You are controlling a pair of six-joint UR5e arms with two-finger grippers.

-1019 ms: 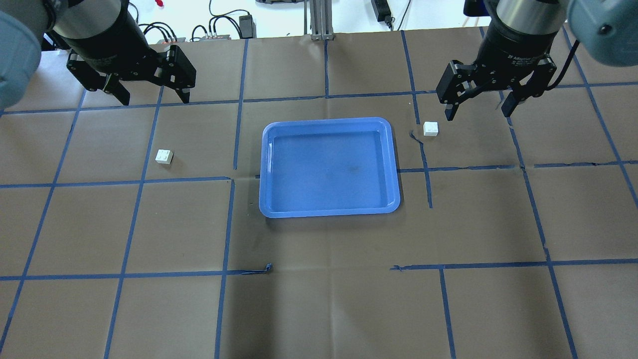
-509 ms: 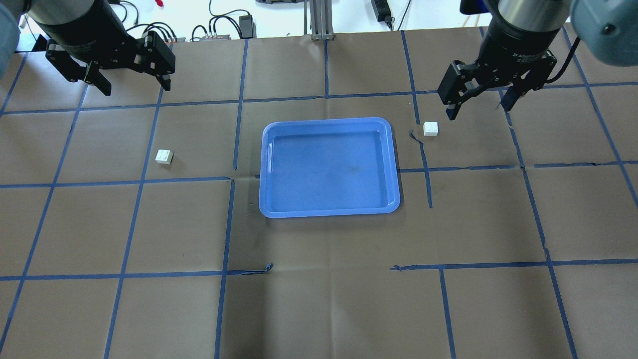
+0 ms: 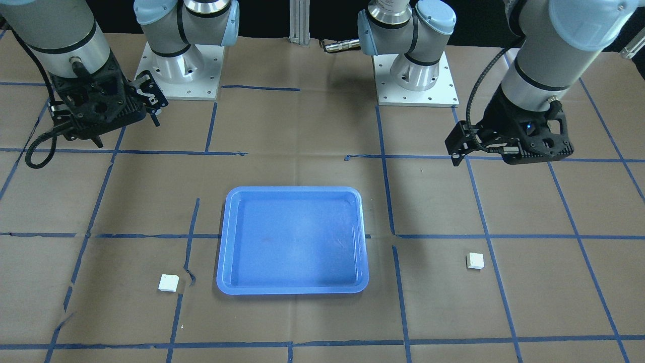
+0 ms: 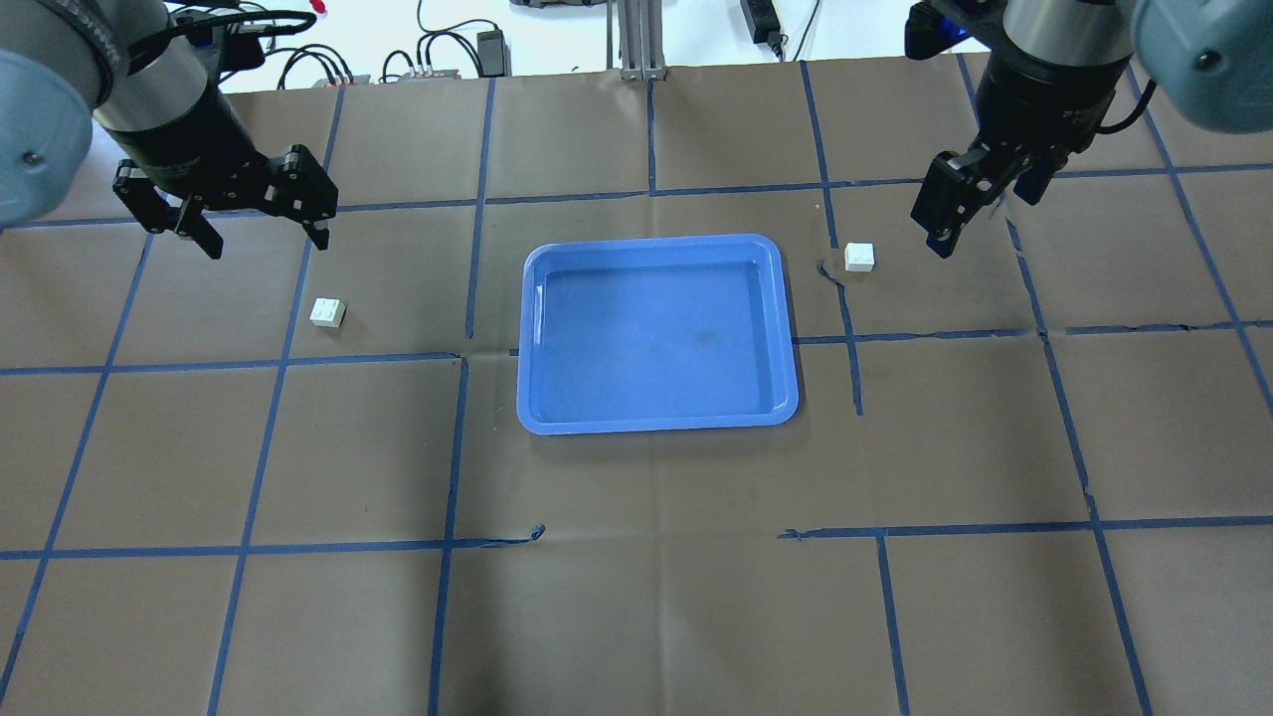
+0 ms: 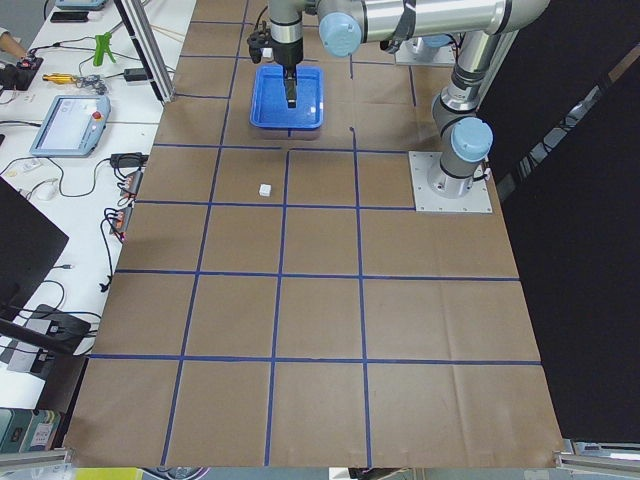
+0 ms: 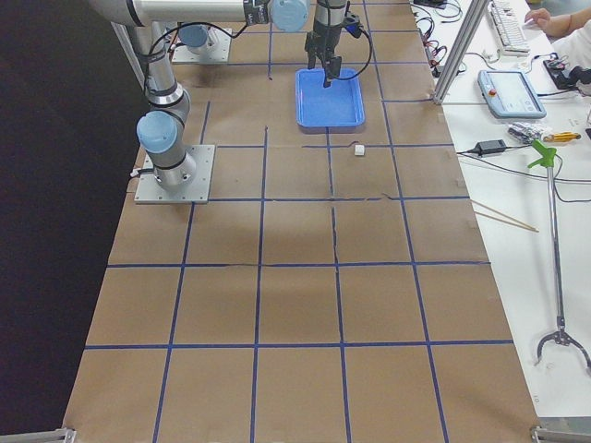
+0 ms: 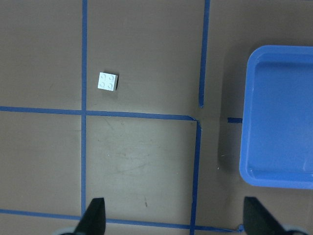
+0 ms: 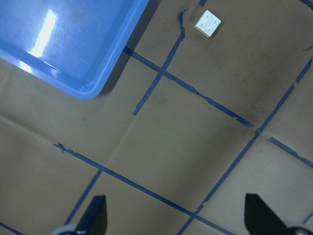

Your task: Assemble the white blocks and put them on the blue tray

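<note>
The blue tray (image 4: 656,338) lies mid-table, nothing in it; it also shows in the front view (image 3: 292,242). One white block (image 4: 327,312) sits left of it, studs up, and shows in the left wrist view (image 7: 108,82). The other white block (image 4: 859,257) sits by the tray's far right corner and shows in the right wrist view (image 8: 208,23). My left gripper (image 4: 266,239) is open and empty, high above the table, up and left of its block. My right gripper (image 4: 985,221) is open and empty, just right of its block.
Brown paper with a blue tape grid covers the table (image 4: 636,597). The two arm bases (image 3: 415,75) stand at the robot's edge. Cables and power supplies (image 4: 438,60) lie past the far edge.
My right wrist has turned. In the overhead view my left gripper swung up and left, then came down closer to its block; my right gripper shifted a little right. Blocks and tray have not moved.
</note>
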